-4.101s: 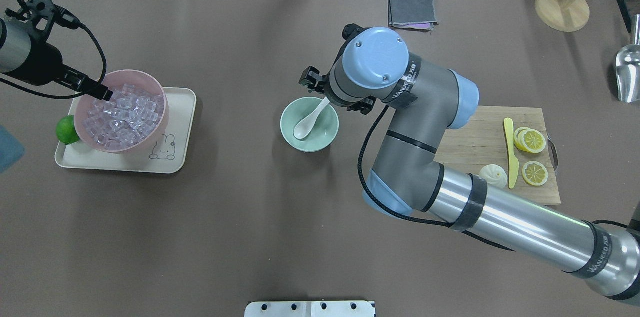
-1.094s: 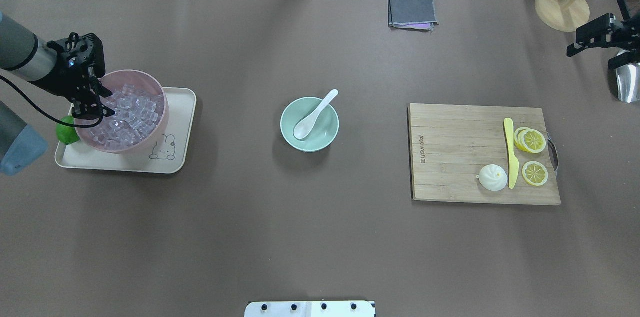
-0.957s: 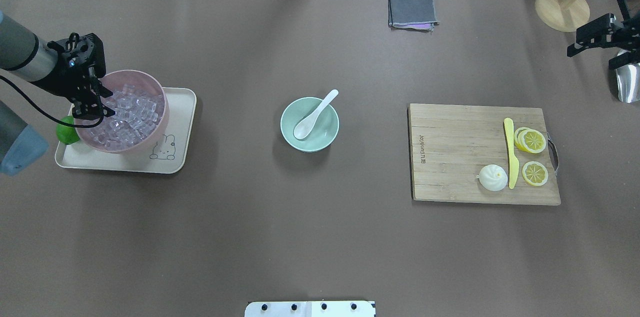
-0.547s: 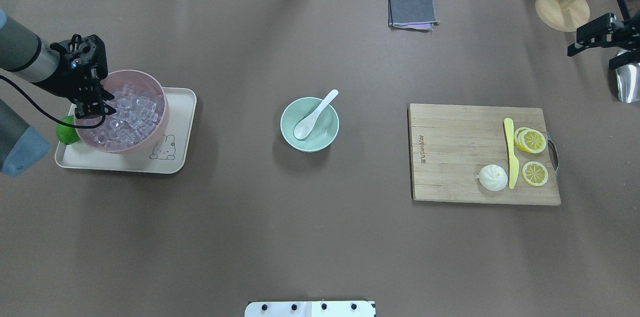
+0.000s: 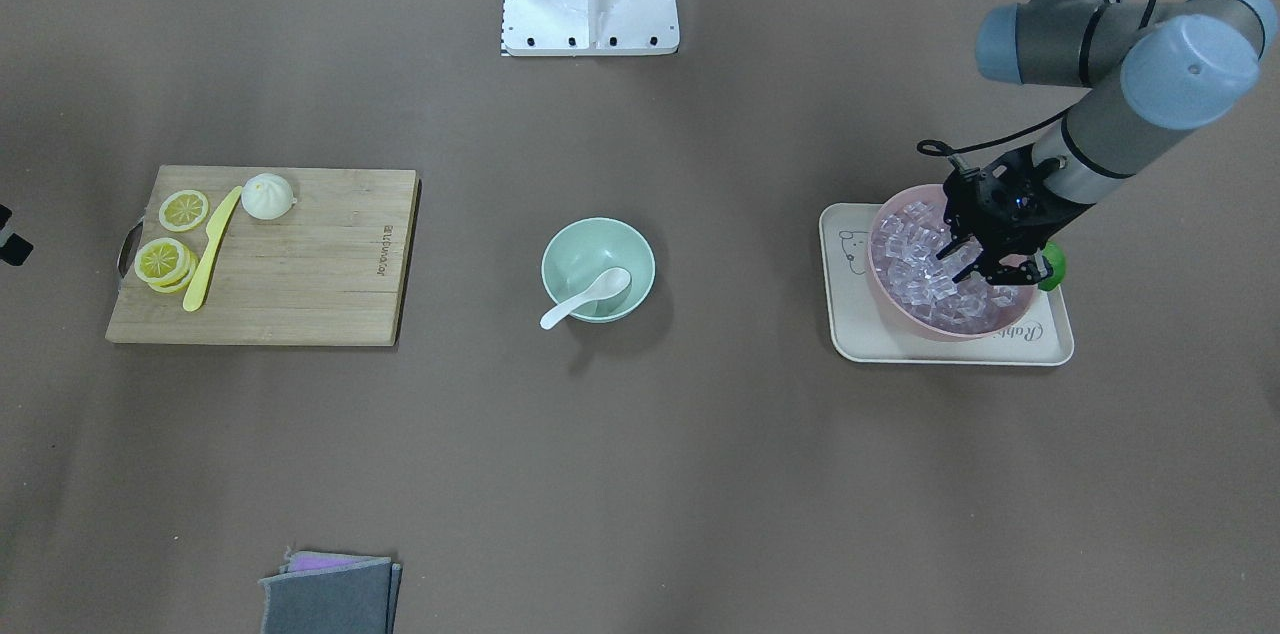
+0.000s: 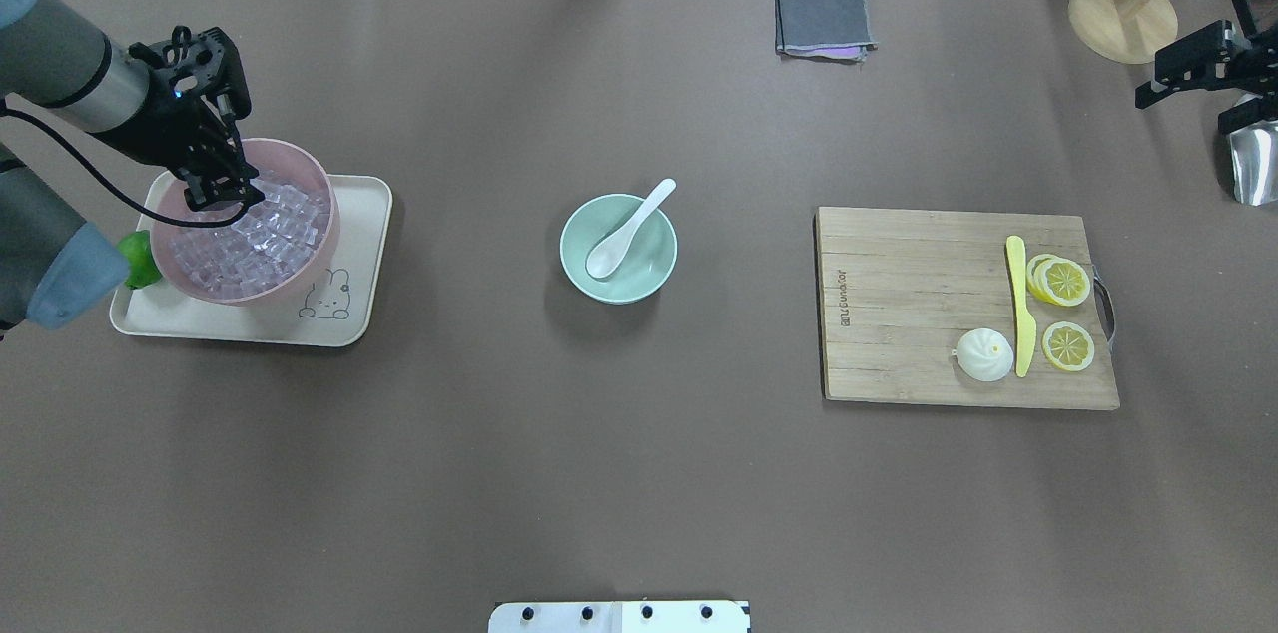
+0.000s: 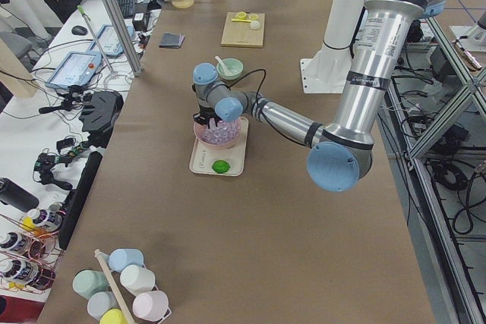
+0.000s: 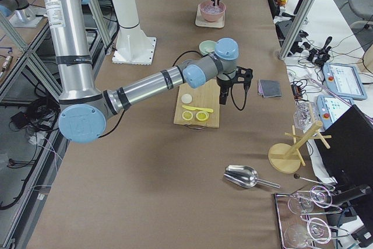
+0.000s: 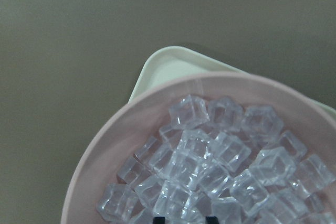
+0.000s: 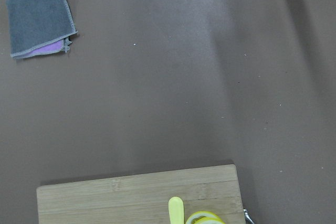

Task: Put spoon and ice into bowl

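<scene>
The white spoon (image 6: 624, 232) lies in the mint-green bowl (image 6: 574, 264) at the table's middle, handle over the far rim; both show in the front view, spoon (image 5: 585, 299) and bowl (image 5: 560, 254). Ice cubes (image 6: 265, 234) fill a pink bowl (image 6: 321, 249) on the left. My left gripper (image 6: 228, 192) hangs over that bowl. In the left wrist view its fingertips (image 9: 158, 217) stand a cube's width apart at the frame's bottom edge, apparently shut on an ice cube above the ice (image 9: 210, 161). My right gripper (image 6: 1185, 114) is open and empty at the far right.
The pink bowl stands on a cream tray (image 6: 349, 323) with a lime (image 6: 140, 259). A cutting board (image 6: 899, 314) holds a yellow knife (image 6: 1018, 304), lemon slices and a bun. A grey cloth (image 6: 821, 19), a wooden stand base (image 6: 1123, 19) and a metal scoop (image 6: 1253, 154) lie at the back right.
My left gripper has risen out of the ice and moved toward the pink bowl's far rim. The right arm, at the green bowl four seconds ago, has moved to the far right.
</scene>
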Action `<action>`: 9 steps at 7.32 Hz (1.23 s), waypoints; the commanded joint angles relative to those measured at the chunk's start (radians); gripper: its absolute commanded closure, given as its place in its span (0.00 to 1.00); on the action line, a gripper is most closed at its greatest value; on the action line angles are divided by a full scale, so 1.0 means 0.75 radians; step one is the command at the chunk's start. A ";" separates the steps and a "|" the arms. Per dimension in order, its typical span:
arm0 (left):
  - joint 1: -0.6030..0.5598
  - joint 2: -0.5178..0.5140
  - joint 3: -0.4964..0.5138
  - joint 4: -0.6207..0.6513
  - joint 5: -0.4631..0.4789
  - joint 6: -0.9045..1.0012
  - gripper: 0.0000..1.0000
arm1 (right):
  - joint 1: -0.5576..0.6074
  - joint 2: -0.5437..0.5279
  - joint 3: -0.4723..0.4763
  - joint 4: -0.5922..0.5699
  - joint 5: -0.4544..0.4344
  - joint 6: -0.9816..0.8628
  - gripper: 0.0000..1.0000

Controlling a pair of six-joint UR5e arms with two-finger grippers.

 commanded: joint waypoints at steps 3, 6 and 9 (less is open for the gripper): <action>0.189 -0.322 -0.079 0.219 0.007 -0.556 1.00 | 0.062 -0.041 -0.013 -0.051 0.015 -0.228 0.00; 0.420 -0.578 0.127 0.100 0.180 -0.914 1.00 | 0.126 -0.080 -0.009 -0.133 0.015 -0.402 0.00; 0.458 -0.641 0.351 -0.155 0.210 -0.987 1.00 | 0.156 -0.143 -0.003 -0.133 0.015 -0.478 0.00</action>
